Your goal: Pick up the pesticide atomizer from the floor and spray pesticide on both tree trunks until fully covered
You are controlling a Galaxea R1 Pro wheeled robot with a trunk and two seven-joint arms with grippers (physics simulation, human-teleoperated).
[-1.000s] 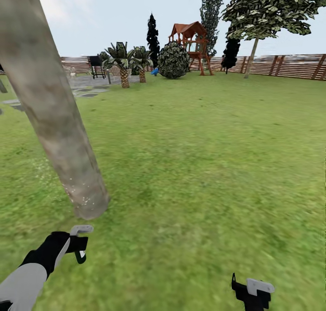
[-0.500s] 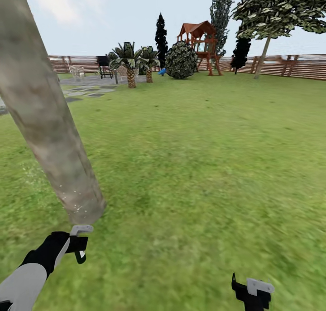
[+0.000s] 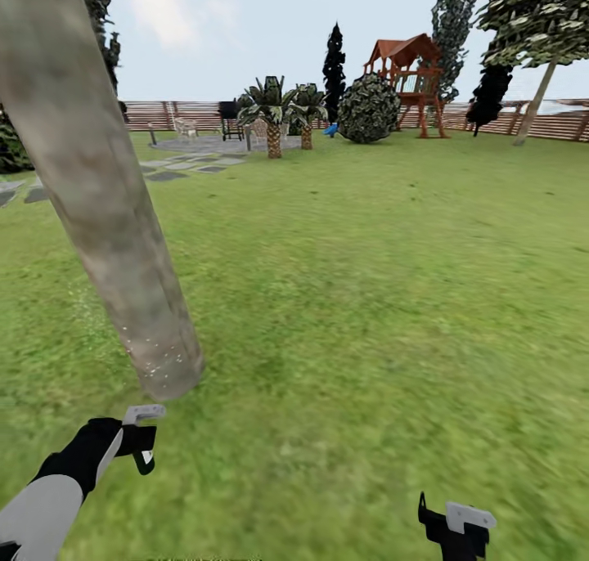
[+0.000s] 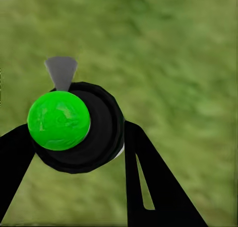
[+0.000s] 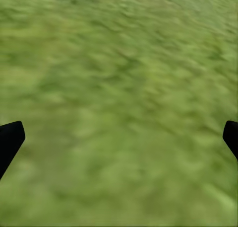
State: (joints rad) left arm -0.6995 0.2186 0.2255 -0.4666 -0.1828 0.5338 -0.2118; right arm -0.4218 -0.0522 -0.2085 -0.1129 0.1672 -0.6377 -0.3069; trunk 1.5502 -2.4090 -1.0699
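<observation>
Here the left jaws [image 3: 141, 438] are clenching the atomizer [image 4: 74, 125] at lower left, tree trunk [image 3: 106, 209] rising just above, left arm nearer; right jaws [image 5: 119, 137] are hanging released

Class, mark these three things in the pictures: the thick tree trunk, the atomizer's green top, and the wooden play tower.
tree trunk [image 3: 123, 242]: head view, middle of the mottled bark.
atomizer [image 4: 58, 120]: left wrist view, its green top.
play tower [image 3: 406, 54]: head view, its red-brown roof.
</observation>
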